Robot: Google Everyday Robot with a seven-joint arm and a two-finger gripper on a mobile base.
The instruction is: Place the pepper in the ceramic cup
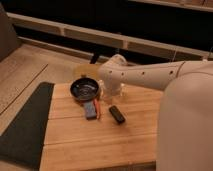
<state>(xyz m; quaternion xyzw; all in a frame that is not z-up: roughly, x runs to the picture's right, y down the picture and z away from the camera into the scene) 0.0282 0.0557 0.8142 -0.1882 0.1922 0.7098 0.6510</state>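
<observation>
The pepper (98, 108) lies on the slatted wooden table (100, 142), tight against a blue-grey block (90, 109). I'd guess it is light, smooth and slightly soft, and best pinched across its middle. The gripper (112, 92) hangs just behind it beside the black pan (84, 90), jaws spread, holding nothing. The ceramic cup (82, 69) seems to sit beyond the pan, with dark shelving behind

Kitchen-like setting: wooden counter (100, 142) with a black pan (84, 90)

One pepper (97, 107), one blue-grey block (90, 110), one black bar (117, 114), one round black pan (84, 90), one dark mat (27, 125), one wooden table (100, 145), and one gripper (112, 94) hanging just beside the pan
</observation>
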